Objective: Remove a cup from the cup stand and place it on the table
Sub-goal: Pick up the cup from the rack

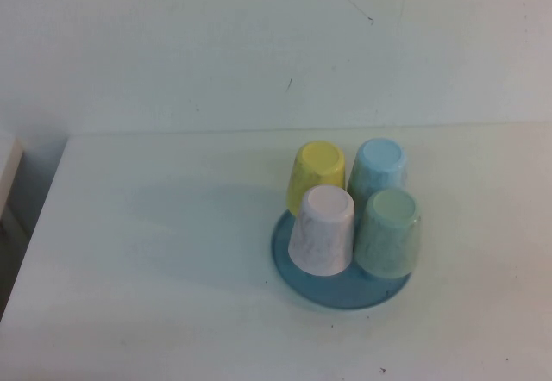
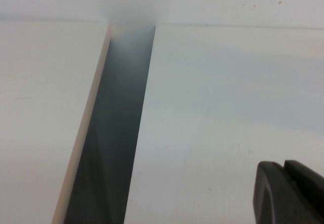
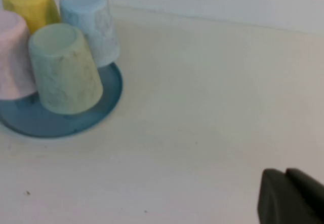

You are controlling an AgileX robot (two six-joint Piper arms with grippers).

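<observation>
White and broad, the flat tabletop [image 1: 172, 260] carries the round blue dish-like cup stand [image 1: 297, 282], and the pale mint-green speckled tumbler [image 1: 390, 233] sits upside down, long axis upright, at the stand's four o'clock. I judge my right gripper [image 3: 291, 196] nearer, since the tumbler lies toward ten o'clock in its wrist view, well apart. My left gripper [image 2: 291, 191] faces only bare tabletop; both grippers' fingers are shut.

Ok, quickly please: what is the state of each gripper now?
Left gripper: closed; above the broad white tabletop, holding nothing.
Right gripper: closed; away from the pale mint-green plastic cup.
</observation>
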